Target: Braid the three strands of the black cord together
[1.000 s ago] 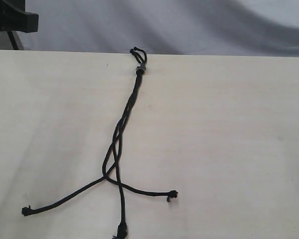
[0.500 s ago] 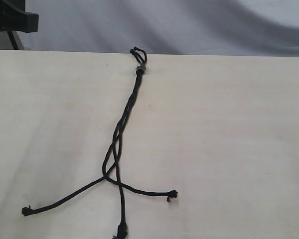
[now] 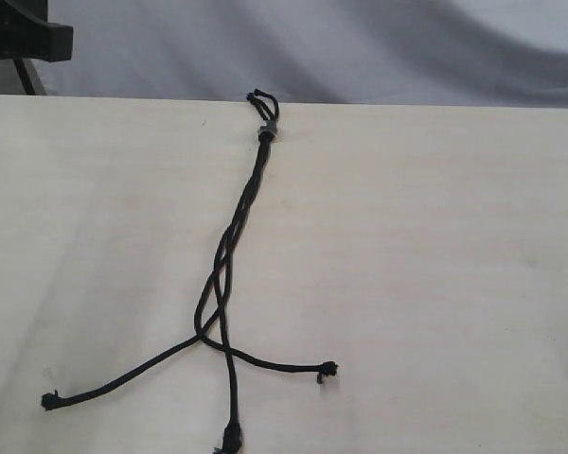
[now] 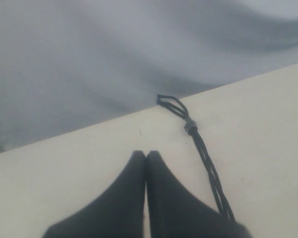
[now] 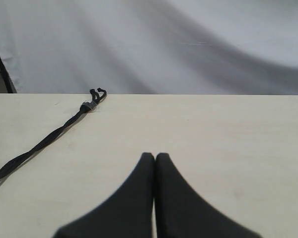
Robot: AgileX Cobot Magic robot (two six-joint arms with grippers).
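The black cord (image 3: 239,213) lies lengthwise on the pale table (image 3: 435,284), pinned by a small grey clip (image 3: 267,131) at the far edge. Its upper length is twisted together and looser lower down. From a crossing (image 3: 208,339) the three strands fan out: one to the near left (image 3: 114,383), one straight to the near edge (image 3: 231,407), one to the right (image 3: 284,367). Neither gripper shows in the exterior view. My left gripper (image 4: 146,154) is shut and empty, with the cord (image 4: 208,168) beside it. My right gripper (image 5: 155,156) is shut and empty, well apart from the cord (image 5: 44,141).
A grey cloth backdrop (image 3: 360,47) hangs behind the table's far edge. A dark stand (image 3: 19,38) sits at the far left corner.
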